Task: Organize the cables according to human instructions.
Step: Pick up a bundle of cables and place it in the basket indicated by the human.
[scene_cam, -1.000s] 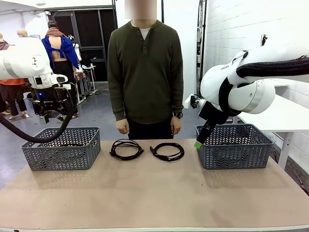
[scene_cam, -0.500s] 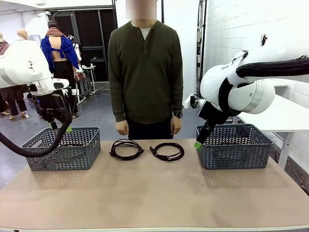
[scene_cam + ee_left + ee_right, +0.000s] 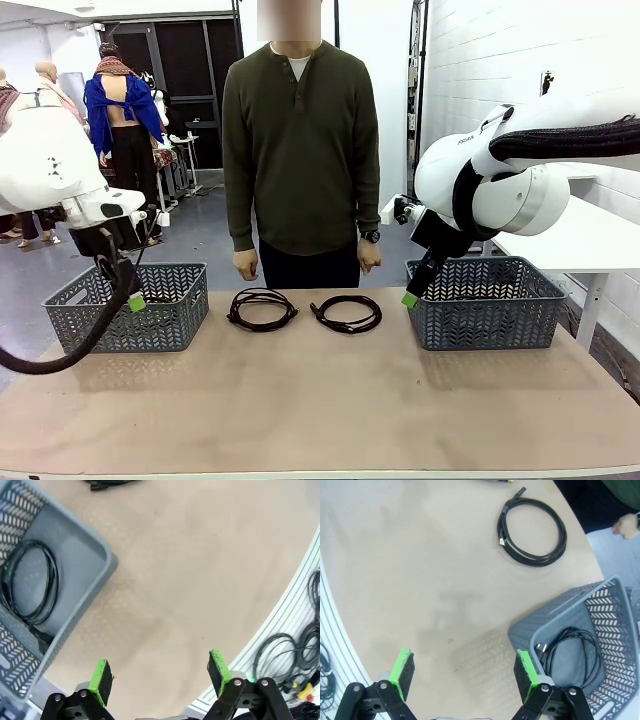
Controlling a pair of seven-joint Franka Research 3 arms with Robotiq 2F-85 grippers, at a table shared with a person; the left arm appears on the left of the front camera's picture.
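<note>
Two black cables lie coiled on the table in front of the human: one left of centre, one right of centre. My left gripper hangs open over the near right part of the left basket. Its own view shows the open gripper above bare table, and a coiled cable inside that basket. My right gripper hangs open at the left edge of the right basket. Its own view shows the open gripper, a cable on the table and another cable in the basket.
The person stands at the far edge with both hands down, one hand near the table. The brown tabletop is bare between the baskets and the near edge. Loose cords lie on the floor beyond the table's edge.
My left arm has swung down and forward, bringing its gripper from above the left basket's far side to its near right part. The right arm and both table cables have not moved.
</note>
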